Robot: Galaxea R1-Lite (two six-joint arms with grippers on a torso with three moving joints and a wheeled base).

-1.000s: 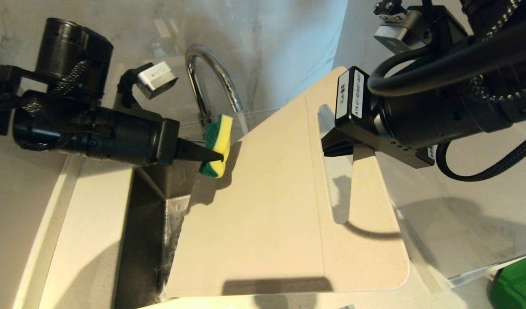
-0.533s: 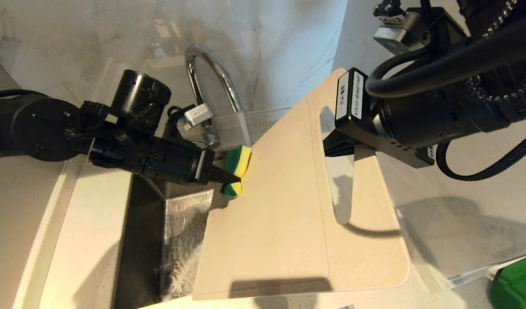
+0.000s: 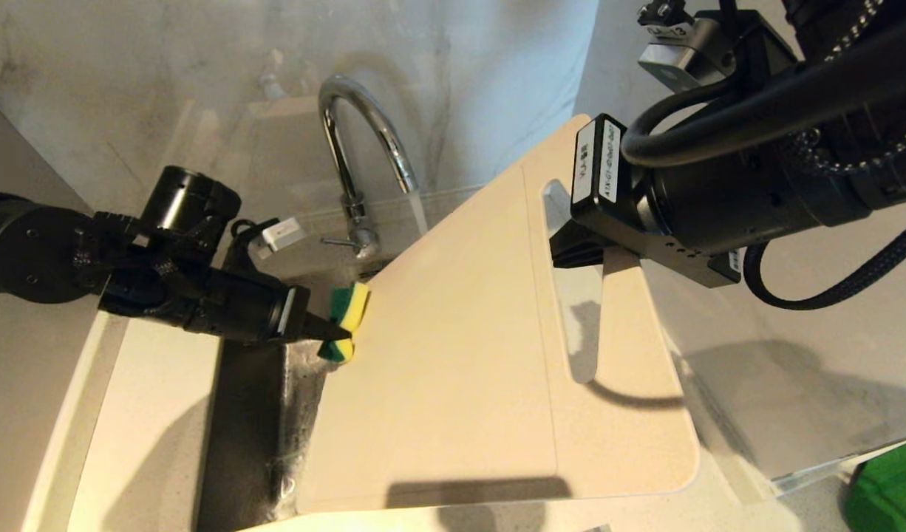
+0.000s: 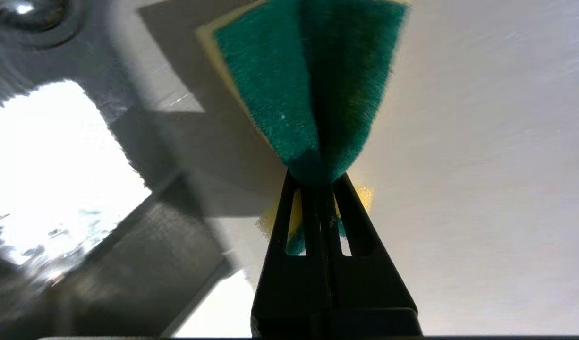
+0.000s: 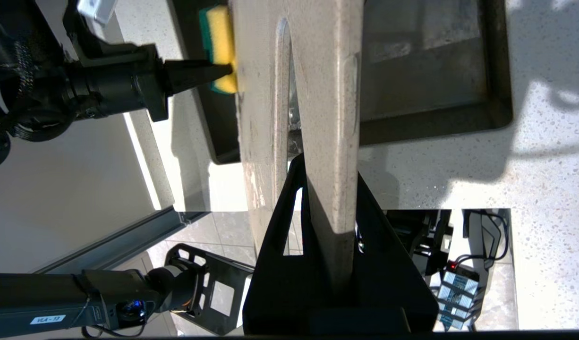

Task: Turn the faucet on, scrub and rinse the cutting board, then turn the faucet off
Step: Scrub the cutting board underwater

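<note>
The large flat cream-white plastic cutting board (image 3: 468, 355) with rounded corners fills the lower centre of the head view, tilted up over the dark steel sink basin (image 3: 239, 428), its nearest rounded edge low in the frame and its far corner rising toward the upper right. It looks stiff and fairly light for its size, and wet plastic of this kind is probably slippery, so the sound place to hold it is the solid strip beside the long slot handle (image 3: 578, 325). That is where the right gripper (image 5: 331, 212) has it: in the right wrist view the black jaws are clamped on the board's thin edge, one on each face. A grip at one end of such a broad panel likely lets the far side swing under sideways pressure, so scrubbing force should stay modest. Left of centre, the left gripper (image 3: 333, 334) has its jaws closed tight on a small green-and-yellow sponge (image 3: 343, 324), pinched so hard that the soft foam folds around the tips, and the yellow side presses against the board's left edge. Farther back, in the upper middle, the tall shiny chrome gooseneck faucet (image 3: 357, 140) arches over the basin, a stream of water falling from its spout toward the board's far edge, its slim lever (image 3: 342, 241) near the base.
</note>
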